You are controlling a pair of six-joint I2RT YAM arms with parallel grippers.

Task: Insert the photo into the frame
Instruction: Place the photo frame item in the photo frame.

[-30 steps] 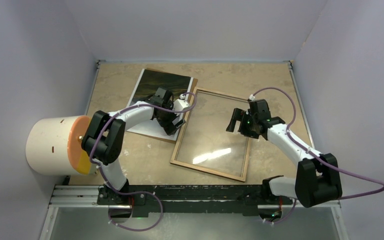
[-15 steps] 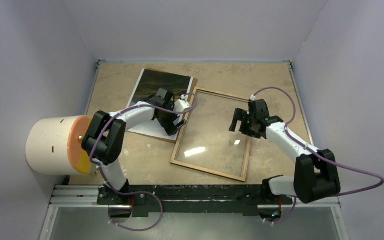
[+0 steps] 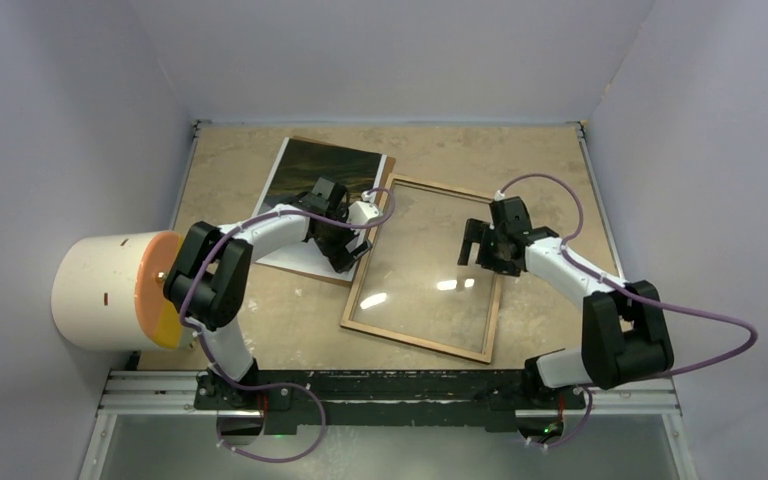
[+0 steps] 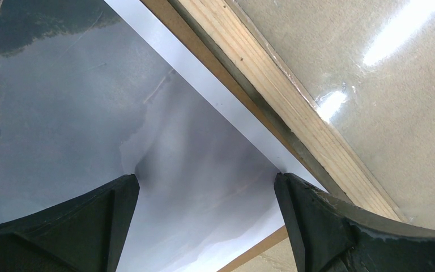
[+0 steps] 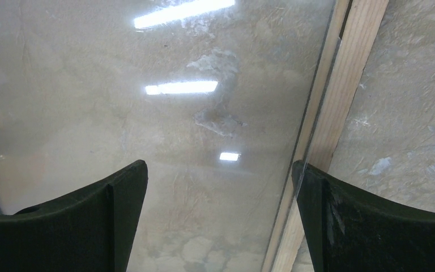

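Aiming wide-spread jaws at the photo (image 4: 62, 102), the left gripper (image 4: 207, 218) is seemingly preparing a pinch, while the right gripper (image 5: 220, 212), equally spread, is hovering to steady the frame (image 5: 340, 85).

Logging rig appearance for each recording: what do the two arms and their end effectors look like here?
Both the left arm and right arm have white link shells with chunky black joint housings. A purple cable loops along each. The left end effector and right end effector are black, with two broad, tapering dark fingers.
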